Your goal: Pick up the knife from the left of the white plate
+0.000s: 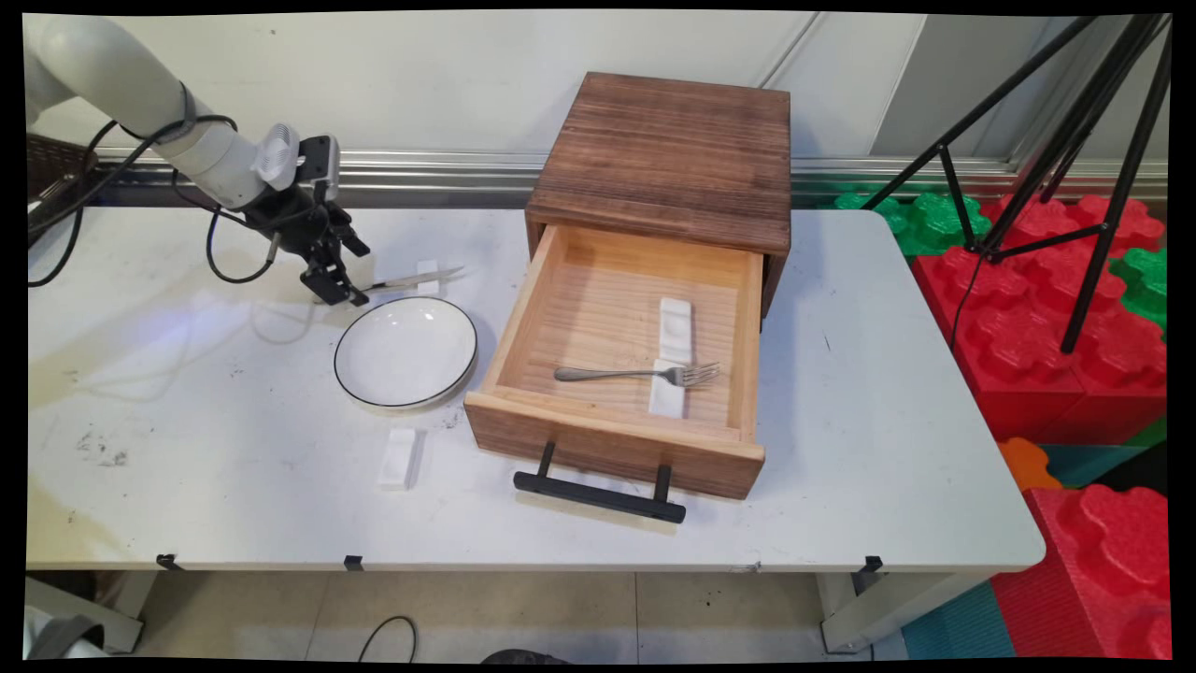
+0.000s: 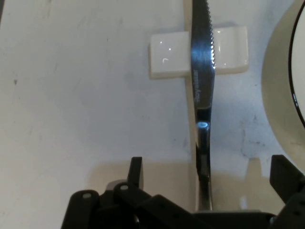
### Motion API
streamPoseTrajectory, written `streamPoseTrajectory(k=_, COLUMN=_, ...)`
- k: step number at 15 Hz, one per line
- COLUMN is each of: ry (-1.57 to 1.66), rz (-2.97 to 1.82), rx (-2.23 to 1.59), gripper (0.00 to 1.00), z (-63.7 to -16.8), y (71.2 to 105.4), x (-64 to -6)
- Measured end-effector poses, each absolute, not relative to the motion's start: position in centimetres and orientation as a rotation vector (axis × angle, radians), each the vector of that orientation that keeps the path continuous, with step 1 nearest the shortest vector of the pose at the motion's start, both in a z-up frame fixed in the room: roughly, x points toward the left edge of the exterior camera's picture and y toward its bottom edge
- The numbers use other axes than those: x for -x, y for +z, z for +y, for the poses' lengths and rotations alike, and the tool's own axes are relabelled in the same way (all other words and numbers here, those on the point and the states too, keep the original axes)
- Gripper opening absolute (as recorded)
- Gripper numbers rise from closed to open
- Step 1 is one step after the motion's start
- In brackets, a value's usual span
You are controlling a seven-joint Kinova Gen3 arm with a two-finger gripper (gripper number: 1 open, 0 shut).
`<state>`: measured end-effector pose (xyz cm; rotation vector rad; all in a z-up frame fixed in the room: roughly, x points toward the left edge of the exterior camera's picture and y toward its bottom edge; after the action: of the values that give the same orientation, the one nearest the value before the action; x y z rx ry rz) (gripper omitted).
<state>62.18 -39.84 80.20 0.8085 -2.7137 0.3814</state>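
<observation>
1. Main view: a white table (image 1: pixel 841 486) seen from above its near side, with a wall behind it. The black hand (image 1: pixel 338 285) of a white arm reaches in from the upper left and sits low over the table, at the handle end of a knife (image 1: pixel 416 278).
2. Main view: the knife lies on the table, its blade across a small white rest (image 1: pixel 428 272). Just in front of it sits a white plate (image 1: pixel 406 352) with a thin dark rim, bare of food.
3. Main view: a second white rest (image 1: pixel 398 458) lies alone on the table, near the plate's front edge.
4. Main view: a wooden box with its drawer (image 1: pixel 617 374) pulled fully open stands at the table's middle. Inside the drawer a fork (image 1: pixel 637 374) lies with its tines over one white rest, and another white rest lies just behind it.
5. Hand view: the two fingers (image 2: pixel 136 171) stand apart, one on each side of the knife handle, not clamped on it. The serrated blade runs away from the camera and crosses the white rest; the plate's edge shows at the right.
6. Judged from how things lie: the fork is already in the drawer, and the knife is not yet gripped or lifted from the table.
</observation>
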Motion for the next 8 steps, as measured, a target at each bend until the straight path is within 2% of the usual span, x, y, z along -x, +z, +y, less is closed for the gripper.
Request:
streamPoseTrajectory(k=4, ry=0.364, rz=-2.706, rx=-0.805, gripper=1.0, z=-40.4, y=79.67, x=-62.11)
streamPoseTrajectory(k=5, ry=0.36, rz=-2.704, rx=-0.804, gripper=0.0, z=-40.52, y=79.56, x=-62.08)
streamPoseTrajectory(k=8, ry=0.352, rz=-2.7, rx=-0.799, gripper=0.0, z=-40.77, y=79.33, x=-62.05)
